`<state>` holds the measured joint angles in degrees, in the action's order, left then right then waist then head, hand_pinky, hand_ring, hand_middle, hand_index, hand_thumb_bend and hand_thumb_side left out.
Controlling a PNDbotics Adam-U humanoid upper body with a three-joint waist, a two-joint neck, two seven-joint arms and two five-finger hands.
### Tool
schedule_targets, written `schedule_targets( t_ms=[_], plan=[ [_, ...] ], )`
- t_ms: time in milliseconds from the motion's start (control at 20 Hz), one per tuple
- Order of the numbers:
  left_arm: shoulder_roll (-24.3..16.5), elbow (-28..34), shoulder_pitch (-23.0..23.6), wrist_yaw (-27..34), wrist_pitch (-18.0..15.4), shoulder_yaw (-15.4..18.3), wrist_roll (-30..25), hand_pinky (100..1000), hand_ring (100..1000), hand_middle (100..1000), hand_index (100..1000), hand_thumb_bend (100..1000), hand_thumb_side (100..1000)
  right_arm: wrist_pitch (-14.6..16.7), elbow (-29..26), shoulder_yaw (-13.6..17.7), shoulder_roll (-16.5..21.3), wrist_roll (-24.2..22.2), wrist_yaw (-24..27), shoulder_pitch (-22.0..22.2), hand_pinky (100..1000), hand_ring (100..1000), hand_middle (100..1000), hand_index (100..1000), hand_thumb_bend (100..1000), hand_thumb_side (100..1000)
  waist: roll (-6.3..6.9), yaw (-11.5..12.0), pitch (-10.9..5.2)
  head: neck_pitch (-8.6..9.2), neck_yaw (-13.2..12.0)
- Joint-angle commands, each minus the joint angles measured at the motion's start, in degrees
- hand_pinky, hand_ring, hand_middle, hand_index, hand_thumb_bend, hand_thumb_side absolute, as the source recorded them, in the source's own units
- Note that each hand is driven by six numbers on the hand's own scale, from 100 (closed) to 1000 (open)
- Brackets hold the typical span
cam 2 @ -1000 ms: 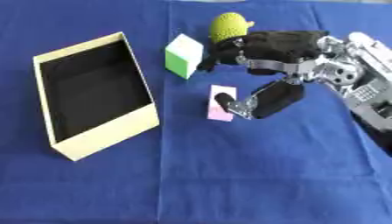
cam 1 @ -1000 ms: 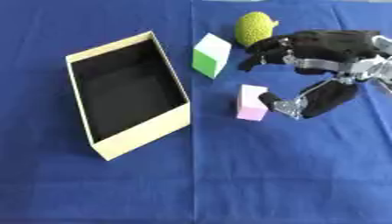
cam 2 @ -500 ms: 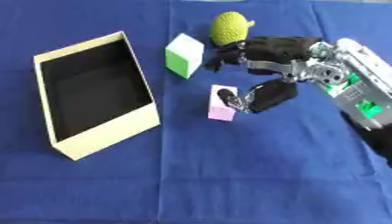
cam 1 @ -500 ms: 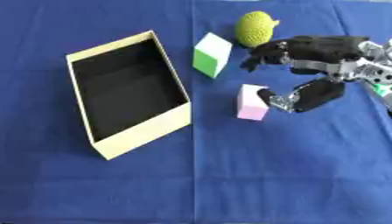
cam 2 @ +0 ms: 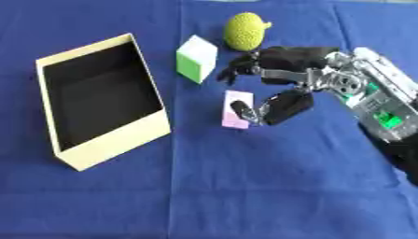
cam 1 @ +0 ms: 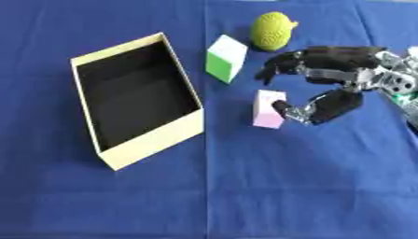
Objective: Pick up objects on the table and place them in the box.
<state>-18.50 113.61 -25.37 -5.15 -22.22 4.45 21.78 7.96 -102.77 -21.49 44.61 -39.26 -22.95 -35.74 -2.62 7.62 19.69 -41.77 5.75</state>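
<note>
Right hand (cam 1: pixel 330 86) entering from the right edge, right of frame centre, fingers spread and partly curled, thumb low; nothing held. Pink block (cam 1: pixel 268 108) just left of the hand, at frame centre, standing on the blue cloth (cam 1: pixel 245 186) tilted slightly. Thumb tip above the block, not yet down at its side. Upper fingers (cam 1: pixel 277 67) reaching over and past the block's top end, clear of it, pointing toward the white-and-green cube (cam 1: pixel 225 58) in the upper centre. Judged step: closing on the pink block across its width, thumb to come down on the right face, fingers to come down on the left face. Green textured ball (cam 1: pixel 274 30) at top centre, just above the hand, apart from it. Open box (cam 1: pixel 135 98) in the left half of the frame, well apart from the block, mouth up, no objects visible inside. Transfer direction after the grasp: leftward across the frame. Left hand not visible in either view; right hand therefore the only candidate.
</note>
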Motion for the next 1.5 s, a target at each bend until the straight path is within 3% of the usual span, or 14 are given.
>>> schedule_targets(
  t_ms=[50, 100, 150, 800, 1300, 1500],
  plan=[
    [-0.7, 1.0, -0.7, 0.1, -0.1, 0.1, -0.2, 710, 846, 772, 810, 197, 646, -0.7, -1.2, 1.5, 0.5, -1.3, 1.6, -0.3, 930, 973, 751, 929, 264, 279, 0.11, -0.1, -1.4, -0.01, -0.1],
    [-0.7, 1.0, -0.7, 0.1, -0.1, 0.1, -0.2, 710, 846, 772, 810, 197, 646, -0.9, -1.2, 1.6, 0.4, -1.4, 1.4, -0.2, 927, 970, 751, 928, 326, 212, 0.11, -0.1, -1.41, -0.02, -0.2],
    [-0.7, 1.0, -0.6, 0.1, -0.1, 0.1, -0.2, 710, 846, 772, 810, 197, 646, -1.2, -1.1, 1.8, 0.4, -1.4, 1.0, 0.0, 927, 970, 752, 930, 338, 200, 0.11, -0.1, -1.41, -0.01, -0.2],
    [-0.7, 1.0, -0.6, 0.2, 0.0, 0.0, -0.4, 710, 847, 772, 810, 193, 649, -1.6, 0.1, 2.6, -1.3, 2.6, -4.0, 1.1, 926, 968, 757, 944, 299, 272, 0.25, -0.2, -1.32, 0.05, -0.1],
    [-0.6, 1.0, -0.6, 0.3, 0.1, 0.0, -0.7, 710, 847, 773, 810, 191, 652, -4.1, 3.6, 1.9, -3.3, 7.0, -9.7, 0.5, 924, 967, 771, 953, 299, 301, 0.31, -0.1, -1.25, 0.1, 0.3],
    [-0.6, 1.0, -0.7, 0.3, 0.0, -0.1, -0.7, 711, 847, 773, 810, 191, 651, -3.5, 5.0, 1.3, -4.4, 7.4, -11.7, 0.2, 929, 974, 782, 961, 271, 333, 0.33, 0.0, -1.26, 0.13, 0.4]
  ],
)
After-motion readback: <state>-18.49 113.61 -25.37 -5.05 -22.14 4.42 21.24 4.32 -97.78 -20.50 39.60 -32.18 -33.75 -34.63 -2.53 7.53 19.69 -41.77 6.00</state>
